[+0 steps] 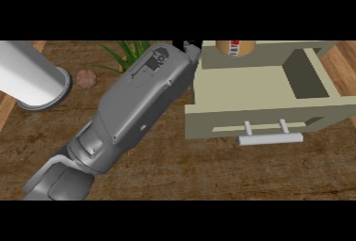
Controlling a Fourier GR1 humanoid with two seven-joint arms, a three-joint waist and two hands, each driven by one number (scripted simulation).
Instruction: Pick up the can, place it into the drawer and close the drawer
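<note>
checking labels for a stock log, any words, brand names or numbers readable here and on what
No text here can be read.
can: its label bears red and dark marks, too blurred to read.
drawer: no writing shows.
white cylinder: no writing shows.

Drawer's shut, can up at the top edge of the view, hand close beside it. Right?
Not quite. The drawer is open: the head view looks straight down into its bare inside, behind the front panel with the handle. The rest holds: the can is at the view's top edge, with the hand close beside it.
</note>
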